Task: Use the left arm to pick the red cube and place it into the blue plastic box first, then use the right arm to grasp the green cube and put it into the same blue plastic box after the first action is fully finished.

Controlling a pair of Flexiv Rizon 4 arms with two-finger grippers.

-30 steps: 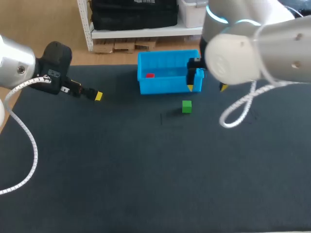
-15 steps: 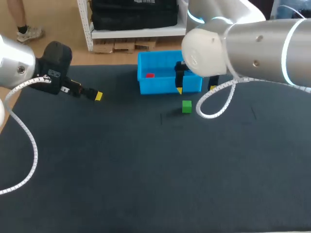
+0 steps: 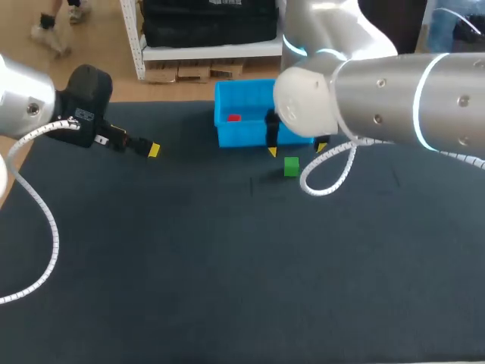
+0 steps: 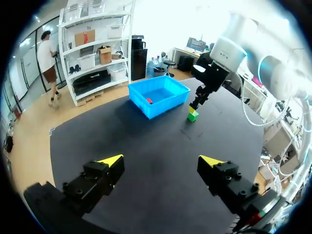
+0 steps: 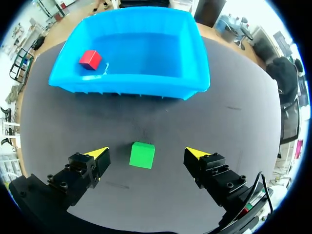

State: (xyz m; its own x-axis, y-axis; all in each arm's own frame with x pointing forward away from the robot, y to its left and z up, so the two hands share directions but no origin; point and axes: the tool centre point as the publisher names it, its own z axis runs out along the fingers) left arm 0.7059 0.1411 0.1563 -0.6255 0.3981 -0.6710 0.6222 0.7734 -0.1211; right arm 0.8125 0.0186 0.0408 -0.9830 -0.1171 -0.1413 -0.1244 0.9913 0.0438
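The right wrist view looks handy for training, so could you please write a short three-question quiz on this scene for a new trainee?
1. True or false: the red cube lies inside the blue box.
2. Where is the green cube relative to the right hand?
A. Inside the box
B. Between its open fingers, touching neither
C. Clamped and lifted
3. Does the left hand hold anything?

Key:
1. True.
2. B.
3. No, it is open and empty.
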